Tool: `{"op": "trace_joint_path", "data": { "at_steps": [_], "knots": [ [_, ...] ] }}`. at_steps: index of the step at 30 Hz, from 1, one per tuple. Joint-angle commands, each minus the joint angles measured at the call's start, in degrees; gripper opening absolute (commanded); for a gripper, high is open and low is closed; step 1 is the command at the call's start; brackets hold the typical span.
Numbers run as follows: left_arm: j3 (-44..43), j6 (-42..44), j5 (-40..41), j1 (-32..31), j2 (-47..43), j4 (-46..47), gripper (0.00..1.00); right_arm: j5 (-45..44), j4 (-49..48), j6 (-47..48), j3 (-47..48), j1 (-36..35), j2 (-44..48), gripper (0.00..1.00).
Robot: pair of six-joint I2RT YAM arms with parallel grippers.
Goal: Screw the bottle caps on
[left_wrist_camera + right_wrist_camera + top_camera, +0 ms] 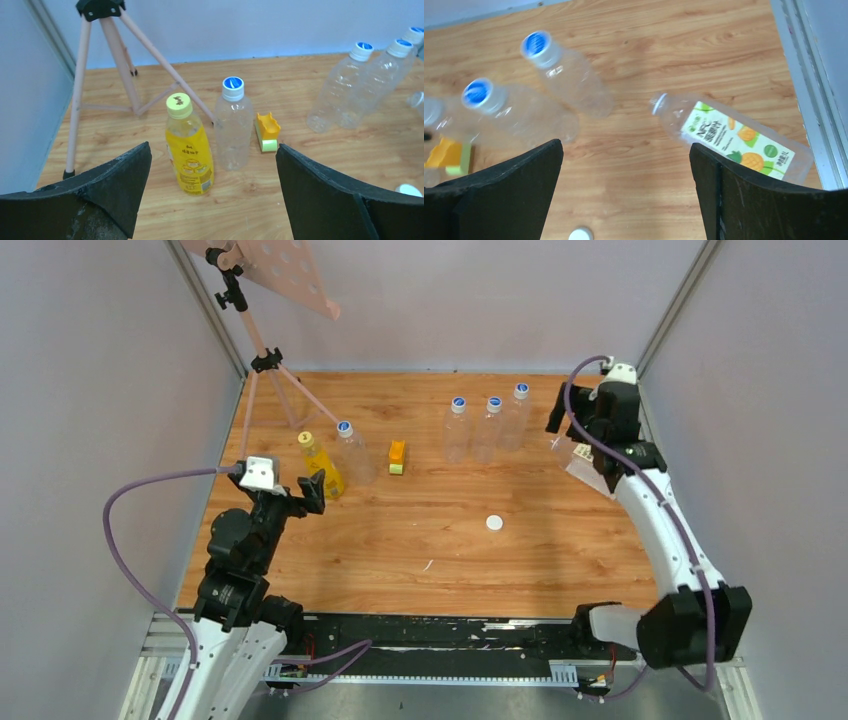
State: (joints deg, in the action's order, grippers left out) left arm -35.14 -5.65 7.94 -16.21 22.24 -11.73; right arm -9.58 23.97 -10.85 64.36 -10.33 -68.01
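Note:
A slim yellow bottle with a yellow cap stands at the left. A slim clear bottle with a blue cap stands beside it. My left gripper is open and empty, just in front of the yellow bottle. A wider clear bottle with an orange-green label lies on its side at the far right, its mouth uncapped. My right gripper is open and empty above it. A plain white cap lies loose mid-table.
Three more clear bottles with blue caps stand at the back. A small orange-and-green block sits beside the slim clear bottle. A pink tripod stands at the back left. Grey walls enclose the table.

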Motion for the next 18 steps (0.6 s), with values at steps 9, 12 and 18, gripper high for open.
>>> {"op": "trace_joint_path", "data": {
  "at_steps": [9, 12, 18],
  "knots": [
    [2.6, 5.5, -3.8, -5.3, -7.8, -0.4, 1.0, 22.0, 6.1, 0.5, 21.1, 25.3, -28.3, 1.0],
    [2.7, 5.5, -3.8, -6.1, -9.2, -0.5, 1.0, 25.6, 9.4, 2.9, 22.7, 27.3, -32.2, 1.0],
    [3.0, 5.4, -3.5, -7.2, -11.0, -0.4, 1.0, 31.2, 11.9, 5.4, 18.9, 29.9, -35.3, 0.98]
  ]
}}
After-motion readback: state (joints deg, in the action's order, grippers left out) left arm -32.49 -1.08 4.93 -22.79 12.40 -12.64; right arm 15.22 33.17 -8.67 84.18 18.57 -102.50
